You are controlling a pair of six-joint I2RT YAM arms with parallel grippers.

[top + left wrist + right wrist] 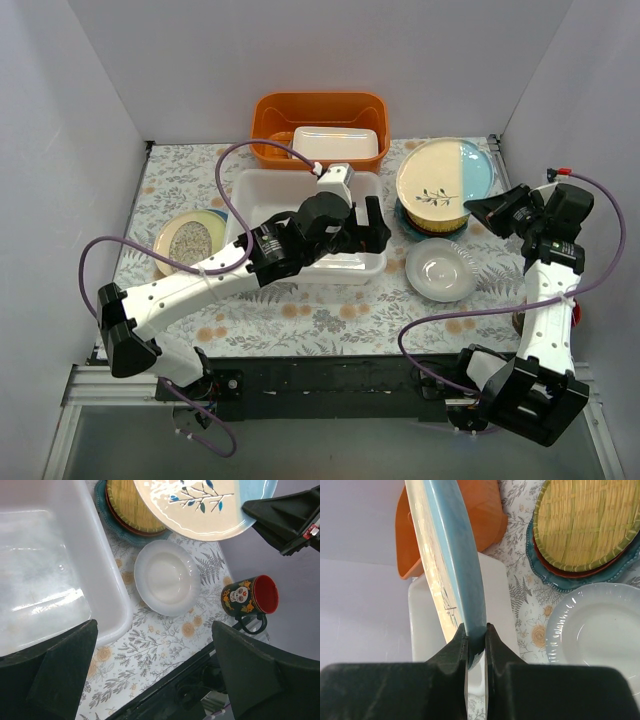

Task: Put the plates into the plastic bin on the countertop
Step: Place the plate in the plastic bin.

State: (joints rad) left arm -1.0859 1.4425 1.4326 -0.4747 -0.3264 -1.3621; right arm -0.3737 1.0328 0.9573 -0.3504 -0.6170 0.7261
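My right gripper (484, 210) is shut on the right rim of a cream and light blue plate (444, 172) and holds it lifted and tilted over a stack of yellow woven, red-brown and teal plates (432, 227). In the right wrist view the fingers (455, 647) pinch the plate's blue edge (457, 560), above the yellow woven plate (590, 520). A white plate (440, 270) lies on the countertop (300, 320). More plates, a cream speckled one on top (188, 241), lie at the left. My left gripper (368, 232) is open and empty over the right end of the white plastic bin (262, 183).
An orange tub (320, 125) holding a small white box (338, 143) stands behind the bin. A black and red skull mug (250, 596) stands near the front right edge, beside the right arm. White walls close off the left, back and right sides.
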